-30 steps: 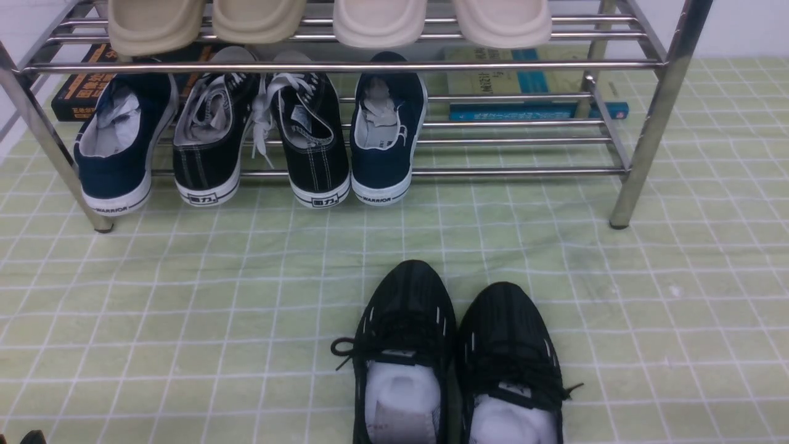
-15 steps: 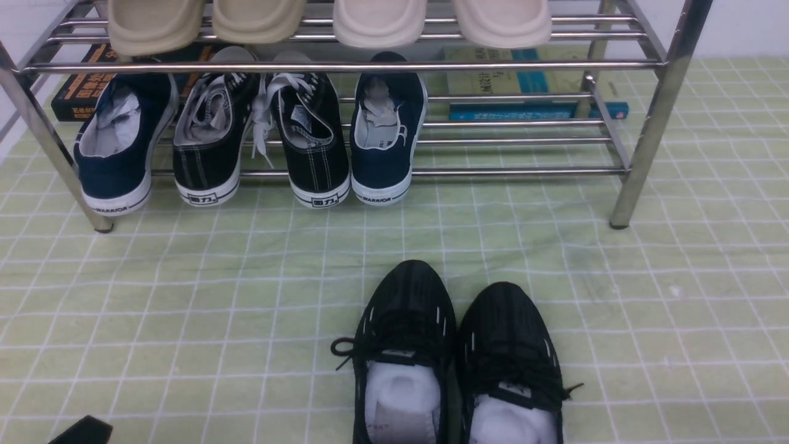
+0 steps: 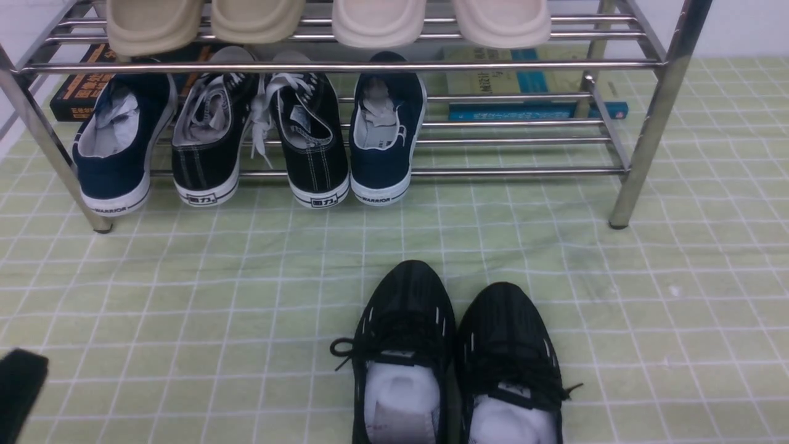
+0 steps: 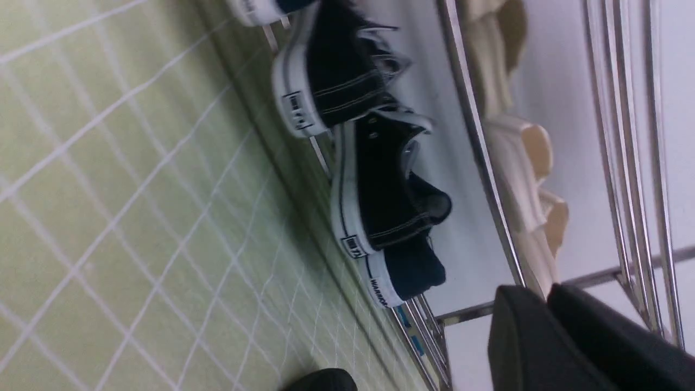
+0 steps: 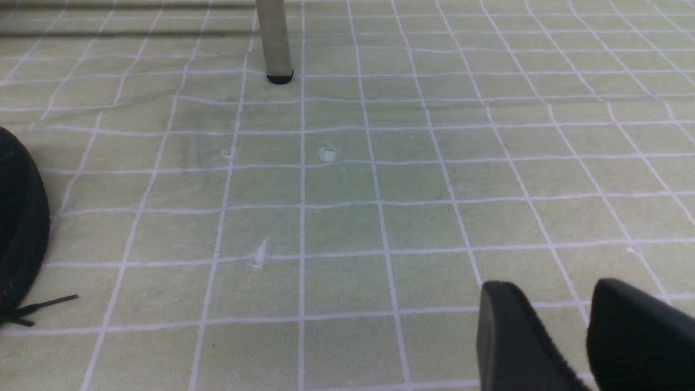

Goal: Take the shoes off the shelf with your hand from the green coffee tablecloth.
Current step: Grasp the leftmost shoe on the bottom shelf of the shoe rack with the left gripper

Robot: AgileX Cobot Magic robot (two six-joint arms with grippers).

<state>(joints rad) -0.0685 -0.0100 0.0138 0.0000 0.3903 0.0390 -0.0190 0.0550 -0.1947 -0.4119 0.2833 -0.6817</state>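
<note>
The shoes, two black canvas lace-up sneakers (image 3: 206, 148) (image 3: 311, 148) with white soles, stand heels-out on the lower tier of the chrome shelf (image 3: 345, 66). They also show in the left wrist view (image 4: 385, 206) (image 4: 347, 81). The shelf stands on the green checked tablecloth (image 3: 185, 277). My left gripper (image 3: 18, 388) shows as a black shape at the bottom left, well short of the shelf; in its wrist view (image 4: 529, 287) the fingers sit together, holding nothing. My right gripper (image 5: 545, 288) hovers over bare cloth, slightly open and empty; it is out of the front view.
Navy WARRIOR slip-ons (image 3: 114, 154) (image 3: 385, 142) flank the sneakers. Beige slippers (image 3: 379, 21) fill the top tier. Books (image 3: 530, 92) lie behind the shelf. Two all-black mesh trainers (image 3: 407, 345) (image 3: 508, 357) stand on the cloth in front. A shelf leg (image 5: 274, 43) is ahead of my right gripper.
My left gripper has risen into the front view at the bottom left corner. The shoes and shelf have not moved.
</note>
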